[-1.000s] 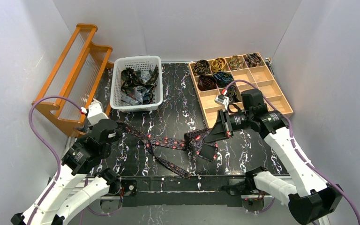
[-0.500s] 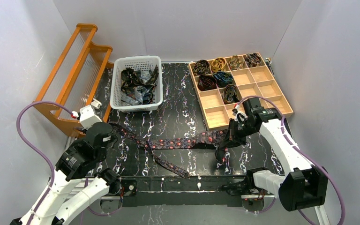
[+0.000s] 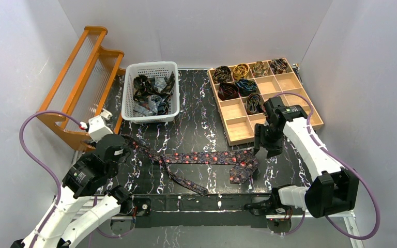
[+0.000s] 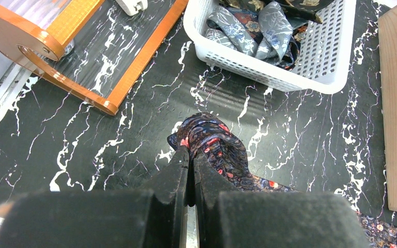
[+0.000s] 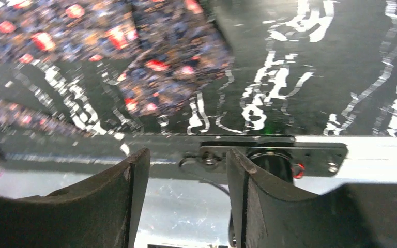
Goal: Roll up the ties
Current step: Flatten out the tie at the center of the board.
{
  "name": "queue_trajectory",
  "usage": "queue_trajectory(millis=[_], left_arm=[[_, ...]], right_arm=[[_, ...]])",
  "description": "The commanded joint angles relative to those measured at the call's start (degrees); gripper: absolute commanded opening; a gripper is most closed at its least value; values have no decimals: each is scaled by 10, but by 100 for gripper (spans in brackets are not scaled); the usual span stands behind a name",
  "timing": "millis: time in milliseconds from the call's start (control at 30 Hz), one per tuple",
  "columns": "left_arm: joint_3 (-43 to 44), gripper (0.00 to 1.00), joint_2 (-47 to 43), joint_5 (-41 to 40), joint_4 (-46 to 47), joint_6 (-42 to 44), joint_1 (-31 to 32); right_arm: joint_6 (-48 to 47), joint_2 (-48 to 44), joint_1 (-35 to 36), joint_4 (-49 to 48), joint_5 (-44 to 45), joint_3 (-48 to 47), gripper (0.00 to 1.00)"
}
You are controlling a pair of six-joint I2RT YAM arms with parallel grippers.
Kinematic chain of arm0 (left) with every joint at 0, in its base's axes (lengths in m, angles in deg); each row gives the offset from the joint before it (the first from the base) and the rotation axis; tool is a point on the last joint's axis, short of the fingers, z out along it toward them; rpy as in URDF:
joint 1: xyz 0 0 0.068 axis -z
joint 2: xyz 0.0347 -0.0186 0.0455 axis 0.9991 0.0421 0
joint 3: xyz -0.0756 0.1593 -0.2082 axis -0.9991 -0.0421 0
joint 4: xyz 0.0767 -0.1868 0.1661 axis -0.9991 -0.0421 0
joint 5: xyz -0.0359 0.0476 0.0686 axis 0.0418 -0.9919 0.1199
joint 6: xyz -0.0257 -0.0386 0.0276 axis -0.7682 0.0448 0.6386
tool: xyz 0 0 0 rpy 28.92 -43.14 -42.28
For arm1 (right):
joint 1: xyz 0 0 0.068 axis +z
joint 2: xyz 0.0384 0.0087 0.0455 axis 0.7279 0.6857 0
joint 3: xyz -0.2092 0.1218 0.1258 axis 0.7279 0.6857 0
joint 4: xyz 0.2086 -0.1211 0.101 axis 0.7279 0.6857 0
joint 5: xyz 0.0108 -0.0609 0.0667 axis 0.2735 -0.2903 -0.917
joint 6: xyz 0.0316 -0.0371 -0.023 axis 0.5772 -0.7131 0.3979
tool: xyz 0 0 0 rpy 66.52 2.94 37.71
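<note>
Black marbled table (image 3: 196,124) carries everything. A wooden rack (image 3: 77,88) stands left of the white basket (image 3: 150,66). A wooden tray (image 3: 289,81) lies to the basket's right, with several coils (image 3: 240,71) in its far compartments and the rest bare. Loose ties (image 3: 150,95) are heaped inside the basket.

In front of the basket a dotted tie (image 3: 207,157) lies stretched across the table. Its wide end is rumpled at the basket's front-right, and a second strand trails toward the near edge. The left hand (image 4: 190,155), front-left of the basket, is clenched on a bunched part of the tie; whether that is an end or a fold I cannot tell. The right hand (image 5: 186,160) hovers well above the table, to the right of the wide end, with its jaws apart, grasping nothing.

The step in hand looks like laying the tie out; no coil has been started. The next move likely calls for smoothing the rumpled end, then turning one end onto itself while the other hand keeps the strip taut.
</note>
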Motion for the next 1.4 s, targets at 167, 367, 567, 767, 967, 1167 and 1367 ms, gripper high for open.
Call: queue_trajectory(millis=[167,367,567,767,967,1167,1367], left_arm=[[2,0,6,-1,21,9,2],[-14,0,26,44,55,9,2],[-27,0,29,61,59,0,2],[-24,0,35,58,57,10,2],[-23,0,31,59,54,8,2],[-20,0,27,61,50,9,2],[-14,0,31,67,48,13,2]], right_arm=[[22,32,0,-39,63,-101,61],[177,42,228,-146,31,2,58],[371,42,368,-172,207,102,48],[396,97,418,-233,209,158,49],[388,148,435,-250,252,156,49],[406,172,434,-249,281,179,17],[423,83,412,-200,315,145,1]])
